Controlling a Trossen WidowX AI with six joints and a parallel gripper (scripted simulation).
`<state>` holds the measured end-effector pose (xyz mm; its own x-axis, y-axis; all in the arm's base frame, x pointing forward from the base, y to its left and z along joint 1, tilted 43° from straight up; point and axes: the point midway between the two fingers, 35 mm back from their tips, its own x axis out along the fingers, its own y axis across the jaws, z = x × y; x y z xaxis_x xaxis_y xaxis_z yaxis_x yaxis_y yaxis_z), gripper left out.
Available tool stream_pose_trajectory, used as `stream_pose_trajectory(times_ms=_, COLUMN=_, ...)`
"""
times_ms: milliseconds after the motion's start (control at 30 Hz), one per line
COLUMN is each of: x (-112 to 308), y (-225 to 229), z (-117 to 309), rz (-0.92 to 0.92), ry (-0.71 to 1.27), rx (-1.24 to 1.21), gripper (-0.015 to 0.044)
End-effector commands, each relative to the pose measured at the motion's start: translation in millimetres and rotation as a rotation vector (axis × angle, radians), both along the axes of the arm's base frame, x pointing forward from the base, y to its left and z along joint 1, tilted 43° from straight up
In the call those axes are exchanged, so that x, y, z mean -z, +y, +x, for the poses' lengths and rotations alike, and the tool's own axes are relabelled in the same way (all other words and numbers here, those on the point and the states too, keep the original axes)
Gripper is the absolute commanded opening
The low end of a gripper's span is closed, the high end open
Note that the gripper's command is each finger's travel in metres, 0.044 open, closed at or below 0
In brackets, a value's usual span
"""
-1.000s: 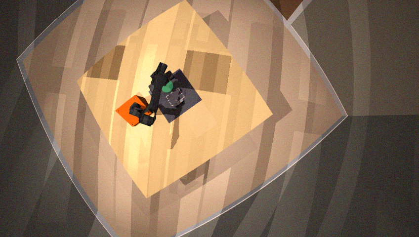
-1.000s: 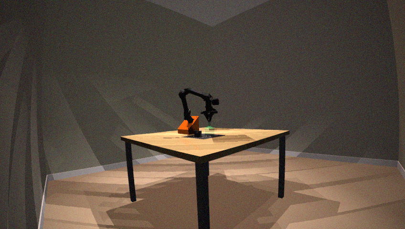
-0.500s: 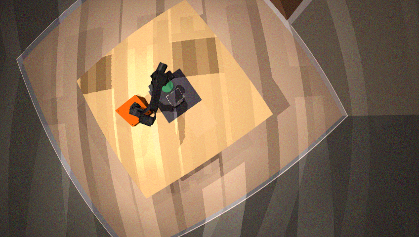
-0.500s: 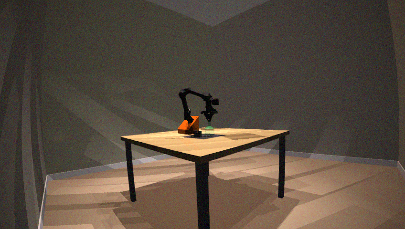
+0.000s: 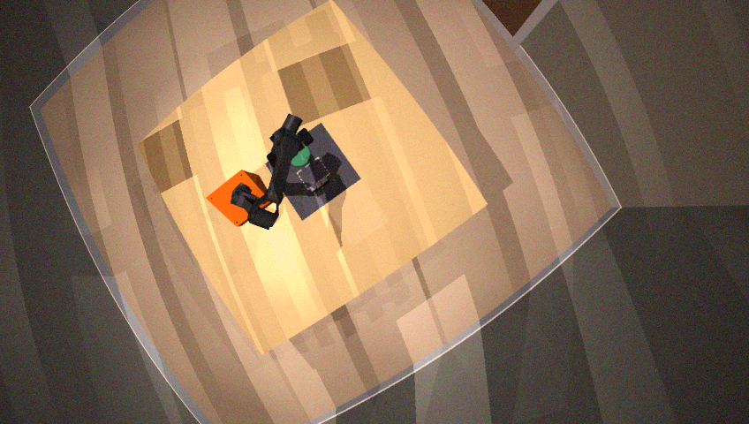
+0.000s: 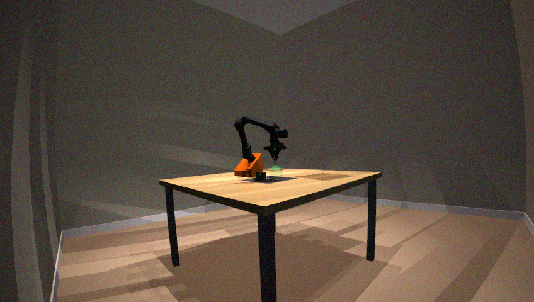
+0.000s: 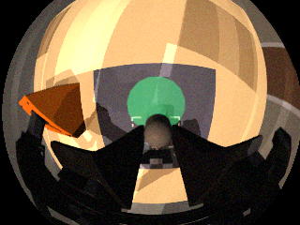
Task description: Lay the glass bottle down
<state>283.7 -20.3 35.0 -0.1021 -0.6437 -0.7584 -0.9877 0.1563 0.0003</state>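
The tool (image 5: 295, 152) (image 6: 275, 160) (image 7: 157, 129) grips the bottle (image 5: 300, 155) (image 6: 276, 168) (image 7: 156, 99) by its neck, upright over the mat (image 5: 336, 173) (image 6: 286, 178) (image 7: 202, 94), beside the outline (image 5: 298, 175) (image 7: 133, 123). The rest (image 5: 321, 184) (image 6: 261, 176) (image 7: 156, 163) stands near, on the table (image 5: 420, 200) (image 6: 239, 190) (image 7: 141, 28).

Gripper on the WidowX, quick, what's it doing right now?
Gripper: closed on the neck of the green glass bottle, which stands upright.

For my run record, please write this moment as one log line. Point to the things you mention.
gripper (image 5: 297, 148) (image 6: 275, 159) (image 7: 157, 129): shut on bottle neck | glass bottle (image 5: 299, 155) (image 6: 276, 168) (image 7: 156, 97): upright | grey rest (image 5: 321, 183) (image 6: 261, 176) (image 7: 156, 161): unused | laying down: not done
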Motion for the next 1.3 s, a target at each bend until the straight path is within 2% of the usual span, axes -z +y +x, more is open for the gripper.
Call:
stream_pose_trajectory(times_ms=0, x=-8, y=-5, z=-1, rz=-0.007, ry=0.000, rx=-0.001, gripper=0.0100)
stream_pose_trajectory(times_ms=1267, x=-35, y=-30, z=-4, rz=0.064, ry=0.003, rx=0.003, gripper=0.0100)
